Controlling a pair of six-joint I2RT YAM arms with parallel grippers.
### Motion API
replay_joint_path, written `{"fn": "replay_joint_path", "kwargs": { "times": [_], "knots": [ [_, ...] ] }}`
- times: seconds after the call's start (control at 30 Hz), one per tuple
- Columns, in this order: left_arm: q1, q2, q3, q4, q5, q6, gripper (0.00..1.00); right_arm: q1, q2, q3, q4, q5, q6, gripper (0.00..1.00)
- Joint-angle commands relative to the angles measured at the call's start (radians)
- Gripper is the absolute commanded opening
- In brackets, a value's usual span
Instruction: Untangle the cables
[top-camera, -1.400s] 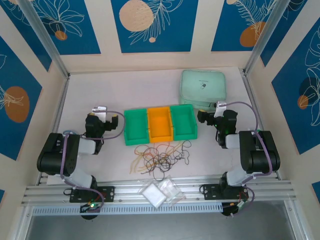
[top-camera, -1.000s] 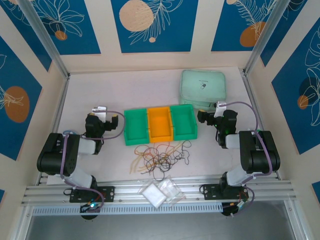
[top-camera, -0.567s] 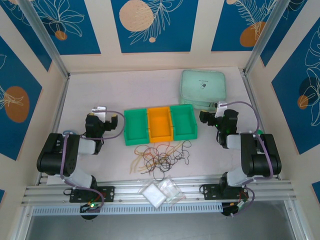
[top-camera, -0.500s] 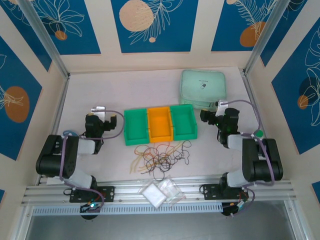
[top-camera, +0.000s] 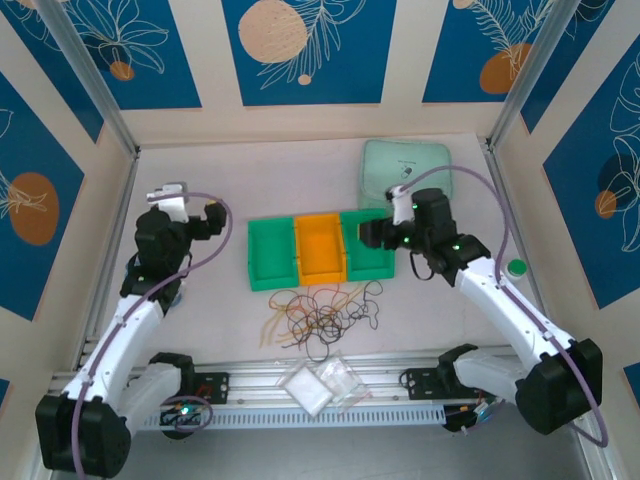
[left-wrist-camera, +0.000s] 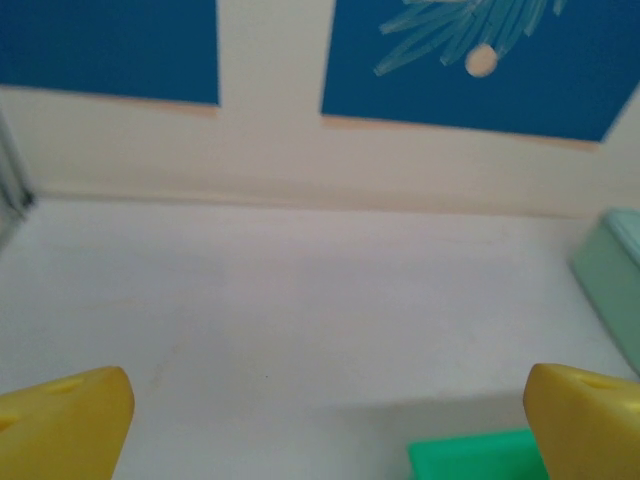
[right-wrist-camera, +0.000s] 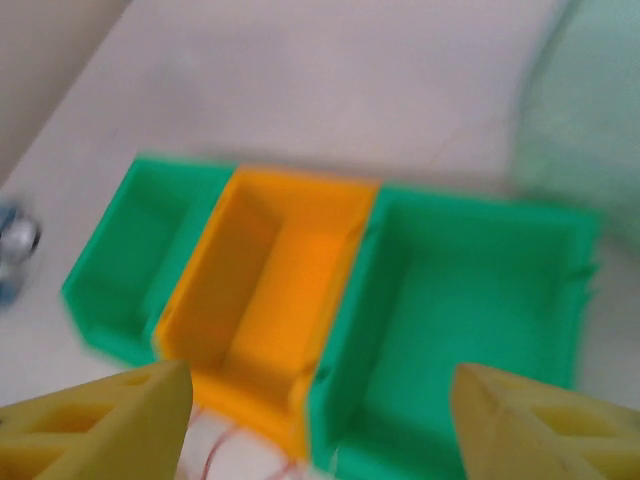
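1. Currently cables (top-camera: 320, 315) tangled at lower centre of top view, just below three bins (top-camera: 297, 252).
2. Judged light, springy, snag-prone; pinch an outlying loop at the heap's edge.
3. Left gripper (left-wrist-camera: 330, 410) wide apart, empty; right gripper (right-wrist-camera: 320, 395) jaws apart, empty.
4. No legible writing; mark on pale green case (top-camera: 405, 172) unreadable.

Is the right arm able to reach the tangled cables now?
Probably yes: the right gripper hovers above the right green bin, and the cables lie on bare table nearer its base, with nothing covering them.
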Motion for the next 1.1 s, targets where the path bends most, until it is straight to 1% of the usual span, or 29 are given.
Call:
{"fn": "replay_joint_path", "kwargs": {
  "times": [0.0,0.07,0.13,0.23,0.33,0.47,0.6,0.7,0.87,1.07],
  "knots": [
    [-0.039,-0.030,-0.016,-0.251,0.126,-0.087,1.00,0.085,0.023,0.055,-0.343,0.008,0.074,0.60],
    [-0.084,-0.064,-0.015,-0.310,0.107,-0.089,1.00,0.151,0.044,0.066,-0.372,-0.037,0.118,0.56],
    [-0.132,-0.097,-0.015,-0.360,0.080,-0.093,1.00,0.232,0.069,0.061,-0.337,-0.099,0.160,0.55],
    [-0.197,-0.119,-0.019,-0.404,0.031,-0.112,0.99,0.328,0.113,0.051,-0.265,-0.134,0.206,0.55],
    [-0.260,-0.122,-0.031,-0.432,-0.035,-0.135,1.00,0.370,0.172,0.039,-0.202,-0.142,0.255,0.54],
    [-0.347,-0.108,-0.040,-0.435,-0.116,-0.157,1.00,0.404,0.255,0.055,-0.174,-0.140,0.286,0.47],
    [-0.423,-0.061,-0.026,-0.439,-0.188,-0.155,1.00,0.437,0.327,0.080,-0.158,-0.110,0.297,0.40],
    [-0.446,-0.028,-0.015,-0.432,-0.207,-0.154,1.00,0.454,0.378,0.096,-0.139,-0.114,0.302,0.40],
    [-0.448,-0.012,-0.009,-0.418,-0.208,-0.155,1.00,0.464,0.449,0.121,-0.136,-0.090,0.306,0.40],
    [-0.450,-0.011,-0.010,-0.420,-0.206,-0.151,1.00,0.464,0.483,0.132,-0.144,-0.045,0.308,0.40]
  ]
}}
